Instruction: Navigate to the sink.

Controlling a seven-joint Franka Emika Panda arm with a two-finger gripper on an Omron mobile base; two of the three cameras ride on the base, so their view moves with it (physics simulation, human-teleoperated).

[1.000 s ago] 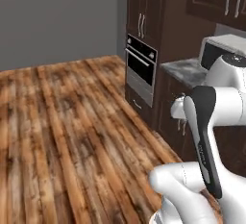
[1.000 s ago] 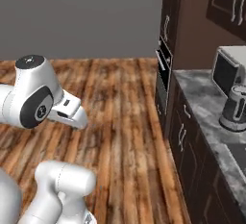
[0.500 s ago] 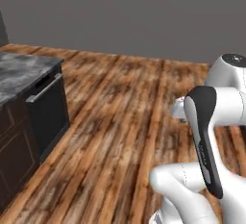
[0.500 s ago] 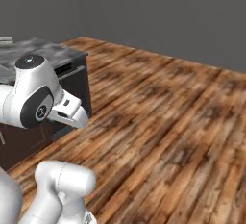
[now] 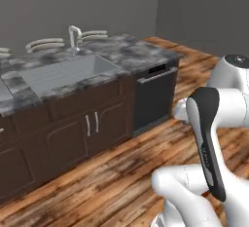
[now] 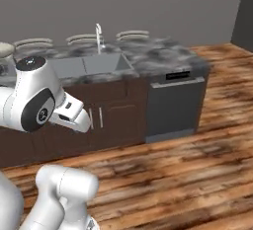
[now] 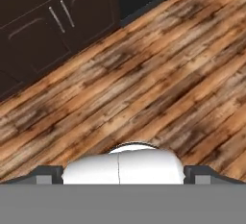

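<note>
— Now, what has changed?
— Since half a second ago the base has turned: the wide matte-grey rectangular sink with silver faucet now faces us in the marbled worktop, near but not reached.
— And the hand?
— It is open.

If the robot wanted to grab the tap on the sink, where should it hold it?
Probably the tap's straight upright stem, low down, coming from the cupboard side in front. It stands tall and thin behind the sink, so the claw could close around it there. The curved top looks harder to pinch.
</note>
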